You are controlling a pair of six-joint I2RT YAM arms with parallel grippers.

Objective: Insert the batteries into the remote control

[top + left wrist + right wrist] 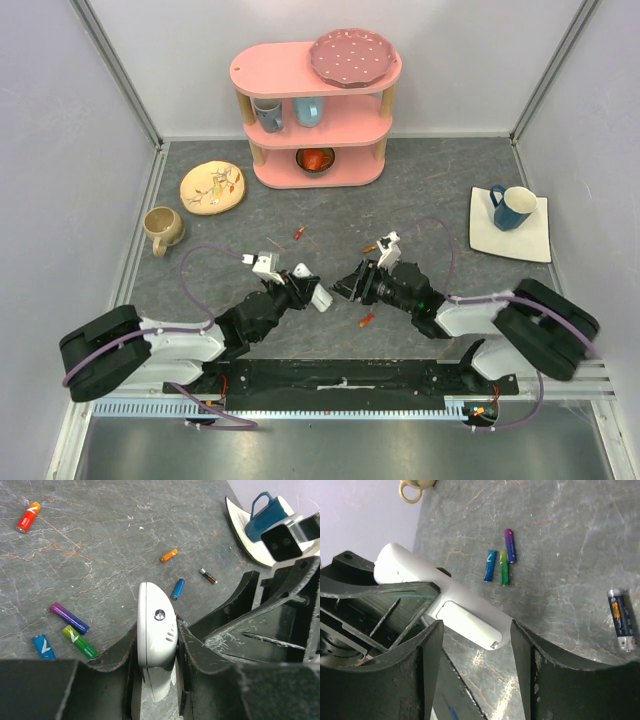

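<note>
My left fingers (pixel 112 657) clamped the remote control (pixel 156 625); my right fingers (pixel 427 670) stood wide. Pushing there could twist it loose, I judged.

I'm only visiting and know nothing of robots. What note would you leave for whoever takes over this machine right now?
Left gripper: jaws shut on the remote control.
Right gripper: jaws open short of the remote's free end, not gripping.
Loose on the table: orange-red battery, orange battery, blue battery, dark grey battery, purple battery, green battery, second blue battery.
Done: remote picked up.
Left: load batteries; none appears to be in yet.
</note>
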